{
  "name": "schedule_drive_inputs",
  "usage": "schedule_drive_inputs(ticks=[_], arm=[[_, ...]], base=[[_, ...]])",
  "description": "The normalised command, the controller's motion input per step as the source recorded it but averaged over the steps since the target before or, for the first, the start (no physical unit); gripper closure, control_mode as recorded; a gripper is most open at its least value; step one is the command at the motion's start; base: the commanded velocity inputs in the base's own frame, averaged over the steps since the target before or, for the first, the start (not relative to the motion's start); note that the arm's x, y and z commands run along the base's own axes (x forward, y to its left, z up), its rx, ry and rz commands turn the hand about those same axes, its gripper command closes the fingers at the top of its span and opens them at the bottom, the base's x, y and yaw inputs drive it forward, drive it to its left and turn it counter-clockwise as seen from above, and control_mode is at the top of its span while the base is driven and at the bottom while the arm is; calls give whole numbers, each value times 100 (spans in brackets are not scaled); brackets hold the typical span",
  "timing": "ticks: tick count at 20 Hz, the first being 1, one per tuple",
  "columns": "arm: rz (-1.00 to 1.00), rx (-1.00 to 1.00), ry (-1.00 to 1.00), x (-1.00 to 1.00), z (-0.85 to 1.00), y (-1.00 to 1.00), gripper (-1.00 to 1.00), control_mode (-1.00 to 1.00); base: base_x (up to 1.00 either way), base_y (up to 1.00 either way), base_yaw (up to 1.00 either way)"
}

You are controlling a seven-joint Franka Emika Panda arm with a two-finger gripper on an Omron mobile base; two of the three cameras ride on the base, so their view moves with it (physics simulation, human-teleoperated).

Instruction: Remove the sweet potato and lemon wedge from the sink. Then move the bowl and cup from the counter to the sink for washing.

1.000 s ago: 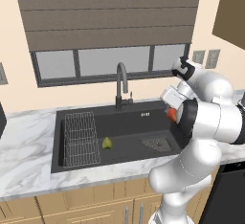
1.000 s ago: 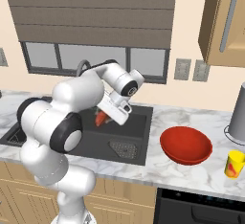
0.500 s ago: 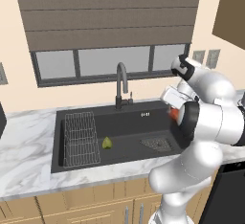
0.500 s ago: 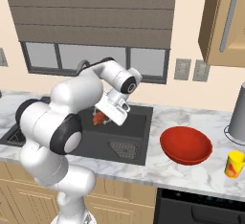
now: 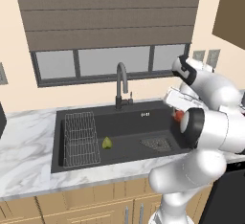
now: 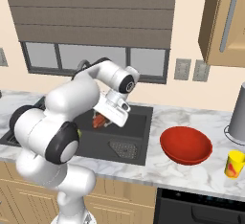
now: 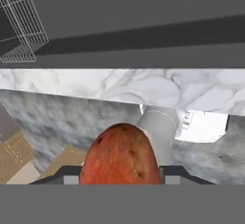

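My gripper is shut on the sweet potato, an orange-red lump held above the right half of the dark sink. In the hand view the sweet potato stands between the fingertips of the gripper, with the floor and my base behind it. From the left base view the sweet potato peeks out behind my arm. The yellow-green lemon wedge lies on the sink floor beside the wire rack. The red bowl and the yellow cup stand on the counter to the right of the sink.
A wire rack fills the sink's left side and a drain grate sits at its front right. The dark arched faucet rises behind the basin. A tall grey pot stands at the far right of the counter.
The hand has shifted and turned slightly over the sink with the sweet potato still held. Bowl, cup and lemon wedge have not moved.
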Motion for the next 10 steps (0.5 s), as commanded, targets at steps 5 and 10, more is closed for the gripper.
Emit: schedule_drive_inputs(ticks=[5, 10], arm=[[0, -12, -5, -27, 0, -4, 100, -100], [0, -15, -7, -21, 0, -7, 100, -100]], base=[[0, 0, 0], [0, 0, 0]])
